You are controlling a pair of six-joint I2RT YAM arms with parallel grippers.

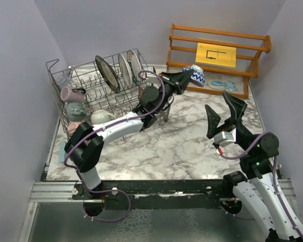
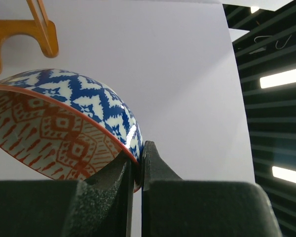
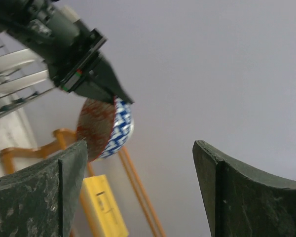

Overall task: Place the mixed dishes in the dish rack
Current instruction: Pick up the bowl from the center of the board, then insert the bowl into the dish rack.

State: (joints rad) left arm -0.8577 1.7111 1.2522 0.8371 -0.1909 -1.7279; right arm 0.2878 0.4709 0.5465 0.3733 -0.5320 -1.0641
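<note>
we see the left gripper raised above the marble table, just past the right end of the dish rack. its fingers are pinched narrow on the rim of a small bowl. the bowl has a blue-and-white zigzag outside, a red pattern inside and a red edge. in the left wrist view one pad sits against the inner wall and the other against the outer wall, with the rim clamped between them. the bowl hangs in the air, tipped on its side, between the rack and the wooden slatted shelf. we cannot tell how close it is to either.

inside the rack, a dark plate and two paler plates stand upright among the tines along the far side. a clear glass sits in the far left corner. nearer along the left side come a mauve mug, a grey mug and a pink mug, with a white mug just to the right of them.

the right gripper hovers over the right part of the table, well apart from the bowl, its fingers spread wide. in its own wrist view the bowl shows beyond the gap between them.

a yellow card leans on the shelf, and a light-blue-and-white item lies at its foot.
</note>
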